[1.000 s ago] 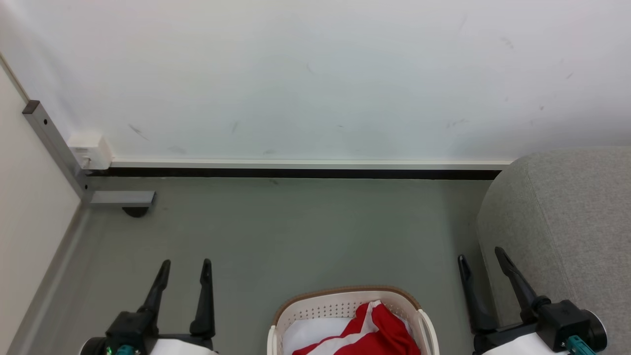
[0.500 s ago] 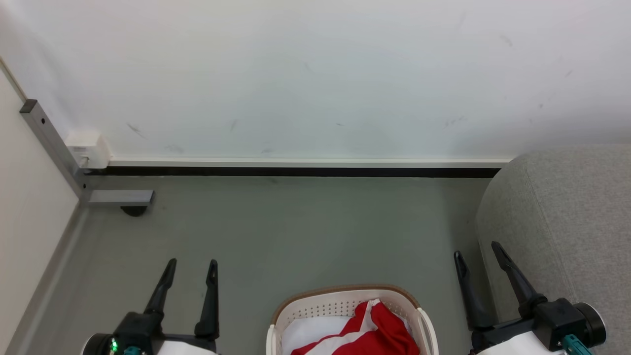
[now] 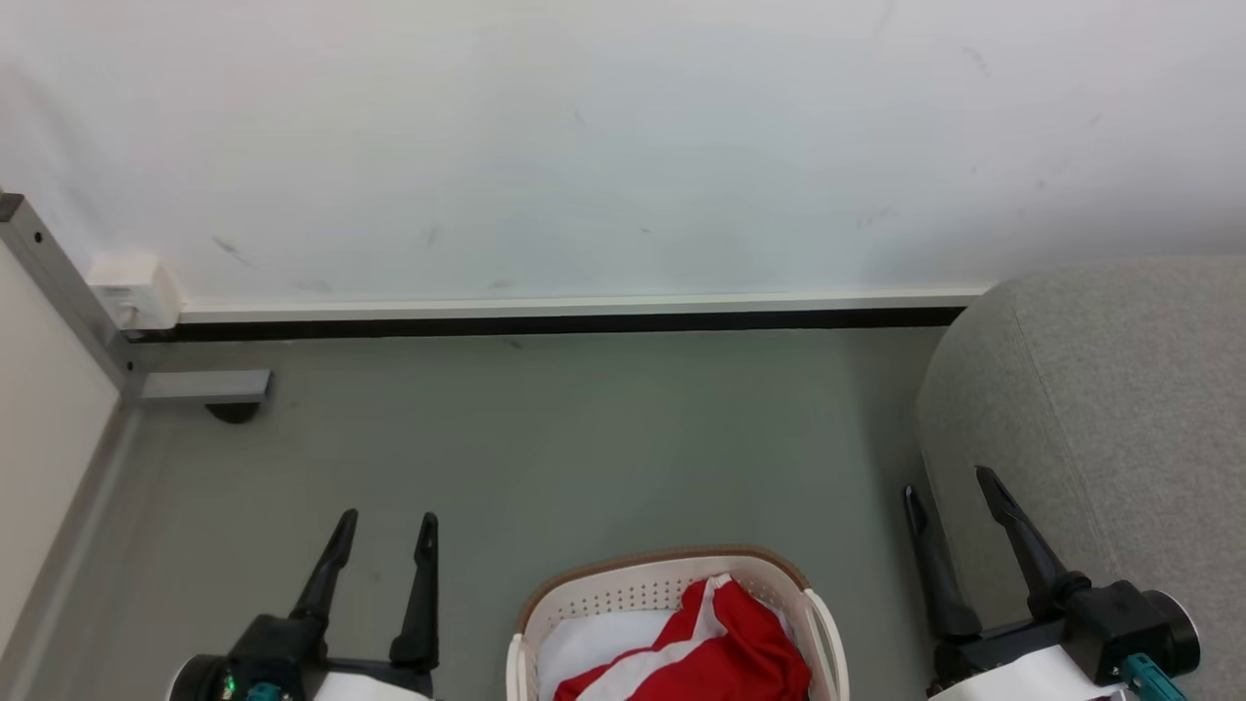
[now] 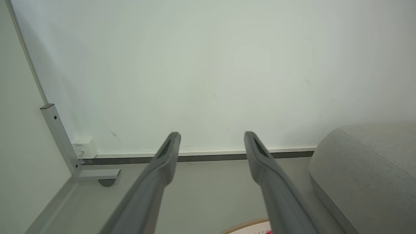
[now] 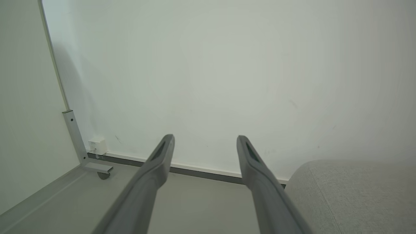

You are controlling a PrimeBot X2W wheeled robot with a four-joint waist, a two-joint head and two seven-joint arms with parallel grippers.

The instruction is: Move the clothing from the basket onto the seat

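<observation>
Grey-green floor (image 3: 584, 438): smooth, matte, ending at a dark skirting strip (image 3: 584, 323) under a scuffed white wall (image 3: 623, 146).
Metal bracket (image 3: 200, 387): far left, in the corner, beside a small white wall box (image 3: 131, 290).
Left gripper (image 3: 388, 516): lower left, over the floor, fingers spread wide, empty.
Basket (image 3: 633, 589): bottom centre, on the floor.
Clothing (image 3: 740, 643): red and white, lying in the basket beside pale fabric (image 3: 599, 647).
Right gripper (image 3: 946, 481): lower right, fingers apart, empty, by the seat's edge.
Seat (image 3: 1119, 389): light-grey upholstery, far right.
Change: whole head view slid left and upward, a camera shift; clothing still in the basket, both grippers as wide as before.
</observation>
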